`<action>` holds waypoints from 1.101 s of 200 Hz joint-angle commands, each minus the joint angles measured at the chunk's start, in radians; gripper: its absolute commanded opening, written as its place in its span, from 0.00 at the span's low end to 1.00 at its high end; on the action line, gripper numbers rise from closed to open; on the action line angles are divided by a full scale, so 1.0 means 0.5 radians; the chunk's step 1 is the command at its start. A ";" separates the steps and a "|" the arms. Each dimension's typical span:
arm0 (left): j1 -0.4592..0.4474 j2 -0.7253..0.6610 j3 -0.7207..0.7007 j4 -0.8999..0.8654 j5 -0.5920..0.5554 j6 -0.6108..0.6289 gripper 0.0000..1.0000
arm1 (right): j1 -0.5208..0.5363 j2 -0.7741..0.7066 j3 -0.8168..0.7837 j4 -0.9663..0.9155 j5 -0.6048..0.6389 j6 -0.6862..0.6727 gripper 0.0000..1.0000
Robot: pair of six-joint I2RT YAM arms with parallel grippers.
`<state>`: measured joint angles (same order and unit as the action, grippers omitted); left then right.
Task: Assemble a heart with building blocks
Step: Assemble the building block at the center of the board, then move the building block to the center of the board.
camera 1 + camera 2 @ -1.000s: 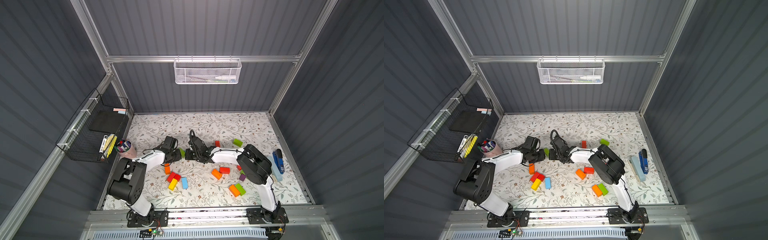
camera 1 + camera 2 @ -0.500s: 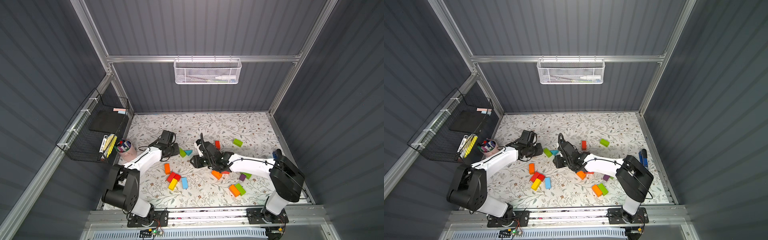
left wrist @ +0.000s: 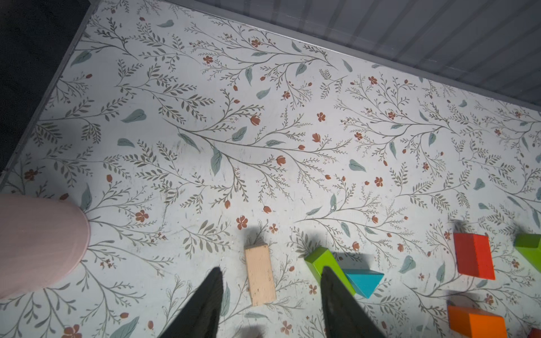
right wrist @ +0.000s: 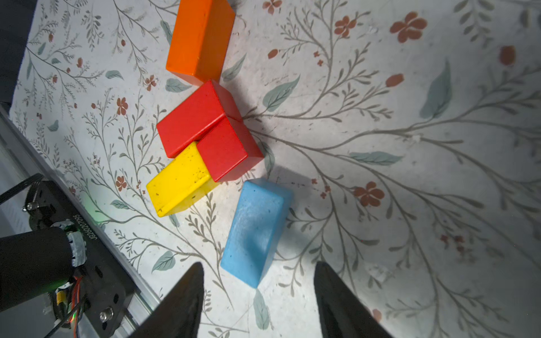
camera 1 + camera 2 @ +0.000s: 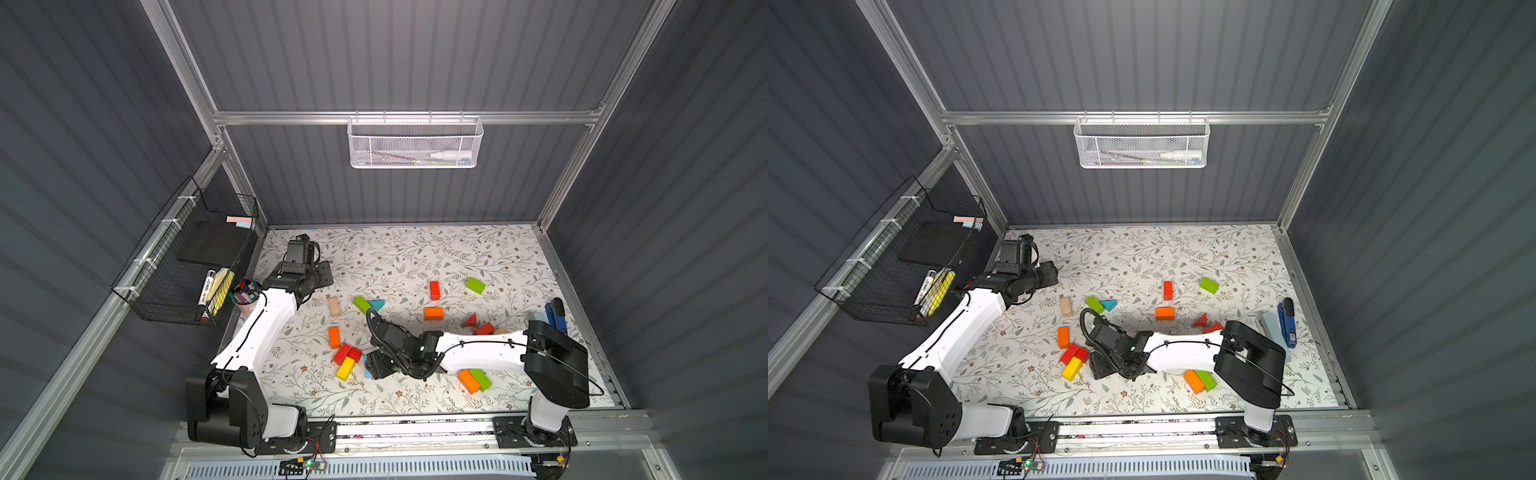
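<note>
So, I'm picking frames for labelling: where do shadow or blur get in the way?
Right wrist view: blue block sharp, dark shadow beside it, fingers dark, featureless. Left wrist view: pink cup blurred, tan block crisp. Both top views: right arm shadows the mat.

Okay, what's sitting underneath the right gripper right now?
A light blue block lies flat on the table beneath the open right gripper. In both top views the gripper covers nearly all of it.
</note>
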<state>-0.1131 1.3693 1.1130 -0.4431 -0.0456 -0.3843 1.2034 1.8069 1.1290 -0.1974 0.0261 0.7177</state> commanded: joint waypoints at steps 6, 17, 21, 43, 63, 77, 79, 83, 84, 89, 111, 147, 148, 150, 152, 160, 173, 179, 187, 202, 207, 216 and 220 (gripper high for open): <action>0.008 -0.042 0.000 0.039 0.052 0.101 0.54 | 0.018 0.104 0.158 -0.160 0.057 0.037 0.62; 0.008 -0.039 -0.017 0.062 0.063 0.106 0.54 | 0.020 0.140 0.201 -0.181 0.072 0.048 0.61; 0.011 -0.039 -0.023 0.069 0.065 0.106 0.54 | 0.019 0.156 0.213 -0.183 0.073 0.050 0.61; 0.011 -0.030 -0.061 0.120 0.099 0.103 0.52 | 0.020 0.236 0.304 -0.281 0.111 0.090 0.58; 0.014 -0.020 -0.071 0.139 0.117 0.101 0.52 | 0.019 0.276 0.355 -0.380 0.185 0.129 0.53; 0.015 -0.020 -0.085 0.148 0.121 0.100 0.51 | 0.013 0.290 0.351 -0.392 0.197 0.140 0.49; 0.015 -0.020 -0.085 0.149 0.123 0.100 0.51 | 0.014 0.291 0.351 -0.394 0.196 0.139 0.49; 0.015 -0.023 -0.092 0.154 0.122 0.100 0.51 | 0.011 0.295 0.352 -0.394 0.193 0.141 0.48; 0.015 -0.023 -0.093 0.155 0.125 0.100 0.51 | 0.011 0.296 0.351 -0.394 0.192 0.141 0.48; 0.015 -0.023 -0.100 0.161 0.126 0.100 0.51 | 0.009 0.301 0.355 -0.394 0.186 0.141 0.47; 0.015 -0.011 -0.115 0.171 0.146 0.097 0.51 | -0.001 0.322 0.362 -0.394 0.166 0.142 0.43; 0.018 -0.014 -0.123 0.180 0.153 0.094 0.50 | -0.023 0.299 0.335 -0.365 0.133 0.138 0.39; 0.018 -0.014 -0.124 0.180 0.153 0.092 0.50 | -0.023 0.299 0.330 -0.359 0.128 0.134 0.39; 0.018 -0.016 -0.123 0.181 0.153 0.093 0.50 | -0.024 0.294 0.326 -0.345 0.118 0.126 0.39; 0.018 -0.019 -0.124 0.181 0.156 0.094 0.50 | -0.023 0.291 0.319 -0.326 0.105 0.115 0.40; 0.018 -0.017 -0.123 0.184 0.158 0.094 0.50 | -0.024 0.270 0.288 -0.249 0.052 0.071 0.42; 0.018 -0.018 -0.125 0.184 0.161 0.091 0.50 | -0.024 0.239 0.247 -0.153 -0.006 0.025 0.49; 0.018 -0.020 -0.125 0.184 0.162 0.088 0.50 | -0.025 0.230 0.240 -0.135 -0.013 0.010 0.51; 0.018 -0.020 -0.131 0.184 0.165 0.089 0.50 | -0.024 0.228 0.238 -0.134 -0.008 0.005 0.52; 0.020 -0.027 -0.131 0.182 0.171 0.088 0.49 | -0.025 0.235 0.243 -0.140 -0.012 -0.009 0.52; 0.020 -0.032 -0.136 0.186 0.173 0.085 0.49 | -0.025 0.241 0.249 -0.149 -0.008 -0.009 0.52; 0.021 -0.034 -0.141 0.190 0.174 0.081 0.49 | -0.023 0.256 0.259 -0.176 -0.002 -0.002 0.52; 0.021 -0.037 -0.142 0.190 0.174 0.081 0.49 | -0.025 0.262 0.269 -0.194 0.008 0.005 0.52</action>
<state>-0.1120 1.3693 1.0554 -0.3523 0.0265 -0.3553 1.1923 1.9446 1.2606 -0.2806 0.0303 0.7212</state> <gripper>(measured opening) 0.493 0.523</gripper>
